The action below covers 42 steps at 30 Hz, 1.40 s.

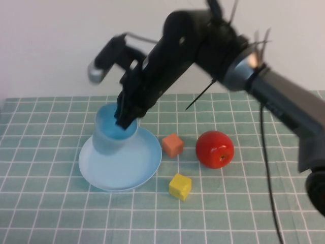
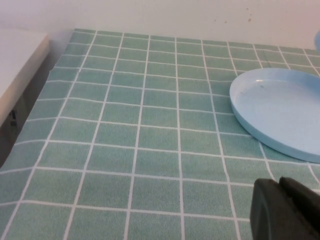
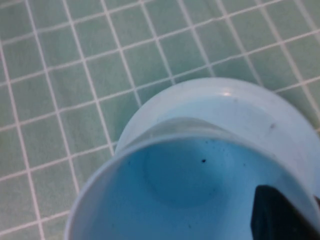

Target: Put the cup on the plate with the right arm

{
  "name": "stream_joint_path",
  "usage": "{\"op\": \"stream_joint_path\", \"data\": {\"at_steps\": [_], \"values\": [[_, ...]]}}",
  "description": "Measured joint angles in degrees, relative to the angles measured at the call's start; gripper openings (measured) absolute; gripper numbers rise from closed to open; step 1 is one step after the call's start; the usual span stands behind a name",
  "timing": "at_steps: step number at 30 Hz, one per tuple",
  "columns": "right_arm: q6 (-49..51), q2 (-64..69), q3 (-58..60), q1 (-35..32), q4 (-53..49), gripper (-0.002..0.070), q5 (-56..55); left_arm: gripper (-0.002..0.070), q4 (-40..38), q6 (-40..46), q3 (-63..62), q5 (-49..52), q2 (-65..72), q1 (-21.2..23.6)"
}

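The light blue cup (image 1: pixel 109 136) is held in the air above the back left part of the light blue plate (image 1: pixel 139 162). My right gripper (image 1: pixel 125 120) reaches in from the right and is shut on the cup's far rim, with one finger inside the cup. In the right wrist view I look down into the cup (image 3: pixel 185 185), with that dark finger (image 3: pixel 280 215) inside it and the plate (image 3: pixel 260 107) below. My left gripper (image 2: pixel 282 202) is shut and empty, well above the cloth to the left of the plate (image 2: pixel 280 107); it is out of the high view.
An orange cube (image 1: pixel 172 145), a red apple (image 1: pixel 215 149) and a yellow cube (image 1: pixel 180 186) lie to the right of the plate on the green checked cloth (image 1: pixel 51 193). A white wall stands behind the table.
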Motion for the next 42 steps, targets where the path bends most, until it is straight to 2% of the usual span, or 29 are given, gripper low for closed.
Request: {"op": "stream_joint_path", "data": {"at_steps": [4,16,18,24,30,33,35,38,42], "values": [[0.3,3.1,0.0,2.7,-5.0,0.0018,0.4,-0.0003,0.0,0.0,0.0,0.0,0.0,0.0],[0.9,7.5,0.0,2.8,-10.2,0.0031,-1.1,-0.0003,0.0,0.0,0.0,0.0,0.0,0.0],[1.2,7.6,0.0,2.8,-10.2,0.0071,-1.2,-0.0003,0.0,0.0,0.0,0.0,0.0,0.0],[2.1,7.6,-1.1,2.8,-10.5,0.0261,-2.4,-0.0003,0.0,0.0,0.0,0.0,0.0,0.0],[2.3,7.1,-6.3,2.8,-10.8,0.0294,-0.4,-0.0003,0.0,-0.1,0.0,0.0,0.0,0.0],[2.3,5.1,-8.5,2.8,-11.1,0.0272,1.4,-0.0003,0.0,-0.1,0.0,0.0,0.0,0.0],[2.3,2.5,-9.1,2.8,-12.2,0.0216,3.3,-0.0003,0.0,-0.1,0.0,0.0,0.0,0.0],[2.4,-2.0,-9.4,2.8,-16.0,0.0079,7.4,-0.0003,0.0,-0.1,0.0,0.0,0.0,0.0],[3.6,-8.1,-8.6,2.1,-21.1,0.0012,8.8,-0.0003,0.0,-0.1,0.0,0.0,0.0,0.0]]}}
